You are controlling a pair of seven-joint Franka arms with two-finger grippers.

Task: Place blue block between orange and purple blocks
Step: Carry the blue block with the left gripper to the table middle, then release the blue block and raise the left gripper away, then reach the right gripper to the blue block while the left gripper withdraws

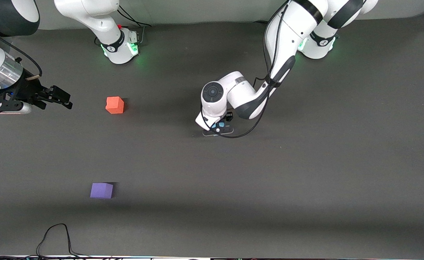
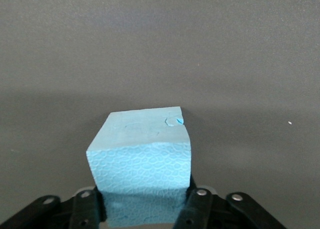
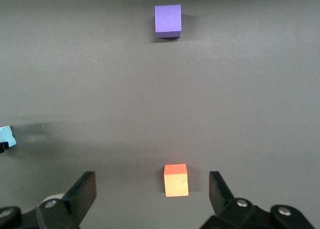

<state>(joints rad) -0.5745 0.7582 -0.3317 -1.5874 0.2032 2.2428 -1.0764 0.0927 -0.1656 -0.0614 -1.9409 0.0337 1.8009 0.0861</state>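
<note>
Between the left hand (image 2: 145, 209) fingers — blue block (image 2: 142, 156), upright, square-on.

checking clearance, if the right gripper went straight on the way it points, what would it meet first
Probably the orange block, which lies between the open fingers of the right gripper in its wrist view; the purple block lies off to the side. Depth is unclear.

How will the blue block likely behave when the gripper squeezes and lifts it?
The blue block, between the left gripper's fingers, shows a cellular foam-like texture, so it is probably light and slightly compressible. A chipped corner suggests it dents easily. Flat faces make rolling unlikely.
</note>
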